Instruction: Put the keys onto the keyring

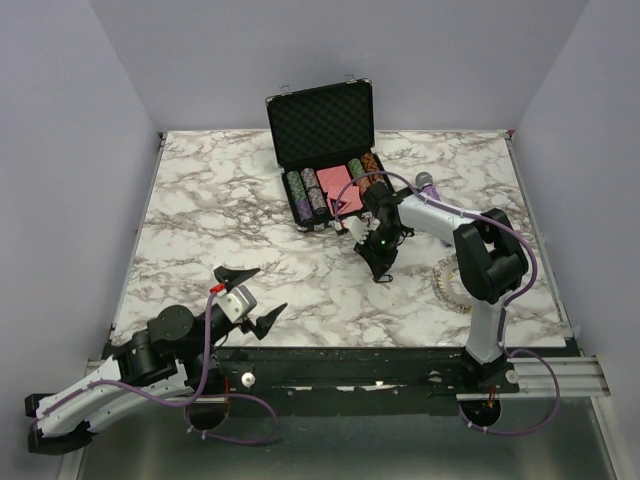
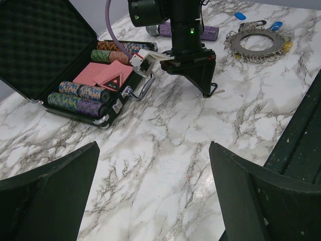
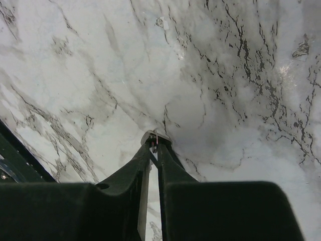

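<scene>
The keyring (image 2: pixel 234 45), a large silver toothed ring, lies on the marble at the right. In the top view it (image 1: pixel 441 286) is partly hidden behind the right arm. Blue-headed keys (image 2: pixel 241 15) (image 2: pixel 276 25) lie just beyond it, and a yellow one (image 2: pixel 287 46) is at its rim. My right gripper (image 1: pixel 380 272) (image 3: pixel 154 143) points down at the table left of the ring, shut on a small black piece (image 3: pixel 150 136) on a metal ring (image 2: pixel 214 91). I cannot tell whether it is a key. My left gripper (image 1: pixel 262 293) (image 2: pixel 154 145) is open and empty near the front edge.
An open black chip case (image 1: pixel 325 130) (image 2: pixel 45 45) with chip rows and red cards stands at the back centre. A purple microphone (image 1: pixel 425 181) (image 2: pixel 206 33) lies behind the right arm. The table's front edge (image 1: pixel 330 345) runs just below the left gripper.
</scene>
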